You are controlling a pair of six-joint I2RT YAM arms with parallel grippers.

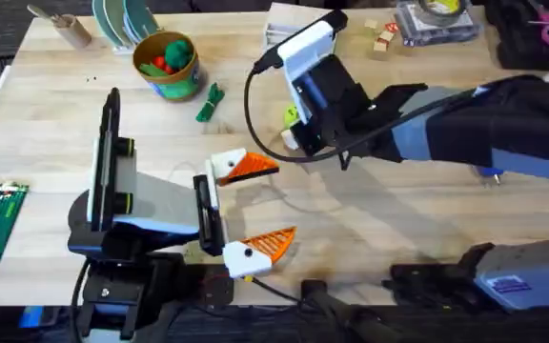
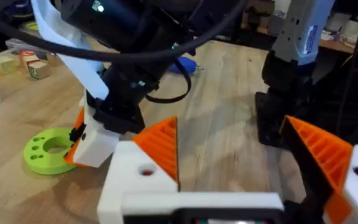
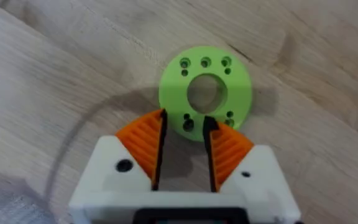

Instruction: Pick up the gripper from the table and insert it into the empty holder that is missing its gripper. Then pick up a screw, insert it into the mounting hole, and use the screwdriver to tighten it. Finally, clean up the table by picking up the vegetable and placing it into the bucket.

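Right gripper (image 3: pixel 182 134): we log fingers slightly parted, straddling lime-green disc's (image 3: pixel 205 93) rim; vegetable (image 1: pixel 210 103) well apart, beside bucket (image 1: pixel 167 63).

Bucket (image 1: pixel 167 63) at desk (image 1: pixel 370 219) rear left; vegetable (image 1: pixel 209 103) just right of it; disc (image 3: pixel 205 92) mid-desk under right hand (image 3: pixel 182 152); left hand (image 1: pixel 255 205) front centre.

Both arms are black with grey-blue covers; each gripper has white blocky finger bases, orange ribbed pads (image 3: pixel 143 144) and dark screw holes.
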